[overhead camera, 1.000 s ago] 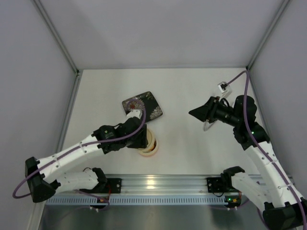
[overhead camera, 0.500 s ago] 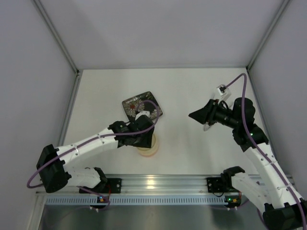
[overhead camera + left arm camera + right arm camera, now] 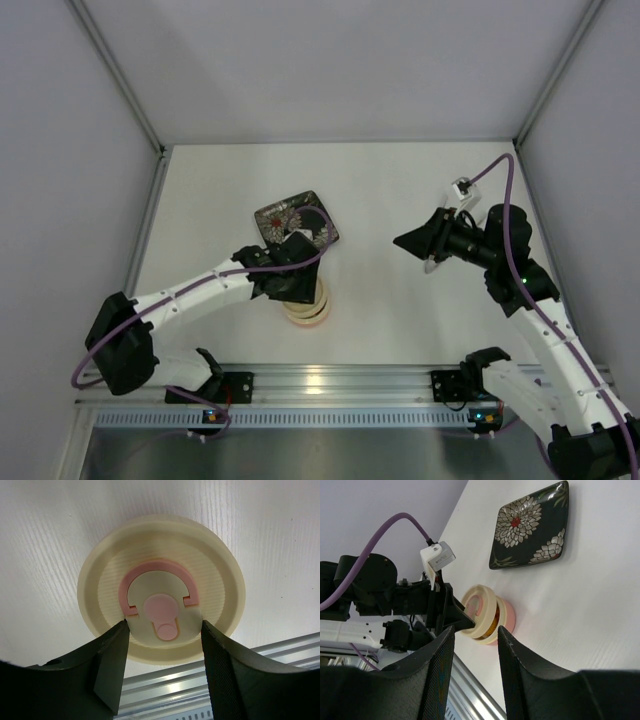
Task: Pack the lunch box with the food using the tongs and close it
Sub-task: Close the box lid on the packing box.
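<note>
The lunch box (image 3: 312,314) stands near the front of the table, its pink wall (image 3: 508,618) showing in the right wrist view. The cream lid (image 3: 215,580) with the pink mark sits tilted on top of it, one edge raised. Orange food (image 3: 492,623) shows through the gap. My left gripper (image 3: 164,630) is shut on the lid's raised middle tab, and in the top view it (image 3: 298,283) hangs over the box. My right gripper (image 3: 476,630) is open and holds nothing, hovering at the right (image 3: 405,240). A slim whitish piece, probably the tongs (image 3: 432,264), lies partly hidden under it.
The black floral plate (image 3: 296,222) lies just behind the lunch box, seen with no food on it in the right wrist view (image 3: 530,525). A metal rail (image 3: 330,385) runs along the near edge. Grey walls enclose the table on three sides.
My left arm has moved down a little, lowering the lid over the lunch box. The right arm has barely moved.
</note>
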Controlling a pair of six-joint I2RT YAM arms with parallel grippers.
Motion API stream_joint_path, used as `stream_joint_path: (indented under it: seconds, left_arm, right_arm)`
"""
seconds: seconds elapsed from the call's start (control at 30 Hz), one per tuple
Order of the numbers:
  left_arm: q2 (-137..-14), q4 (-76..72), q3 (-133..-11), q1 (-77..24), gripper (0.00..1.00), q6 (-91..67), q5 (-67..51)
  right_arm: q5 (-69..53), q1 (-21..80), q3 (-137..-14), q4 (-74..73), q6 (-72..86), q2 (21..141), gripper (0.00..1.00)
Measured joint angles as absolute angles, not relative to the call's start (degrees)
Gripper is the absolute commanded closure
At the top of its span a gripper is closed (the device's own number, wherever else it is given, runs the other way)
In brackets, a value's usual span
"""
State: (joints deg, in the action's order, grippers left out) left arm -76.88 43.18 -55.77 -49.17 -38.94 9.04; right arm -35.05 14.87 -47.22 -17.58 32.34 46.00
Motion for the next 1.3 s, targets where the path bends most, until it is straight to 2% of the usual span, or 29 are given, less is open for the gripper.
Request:
stream_joint_path:
  seconds: [0.6, 1.3]
  left_arm:
    - [-79.2, 41.8, -54.4, -49.2, 0.56, -37.2, 6.5]
    - [-80.7, 45.3, -57.3, -51.4, 0.54, -35.6, 13.5]
  right_arm:
    - [-35.0, 14.9, -46.7, -17.3, 32.4, 46.0, 0.62]
    - [-35.2, 14.9, -46.4, -17.3, 32.3, 46.0, 0.62]
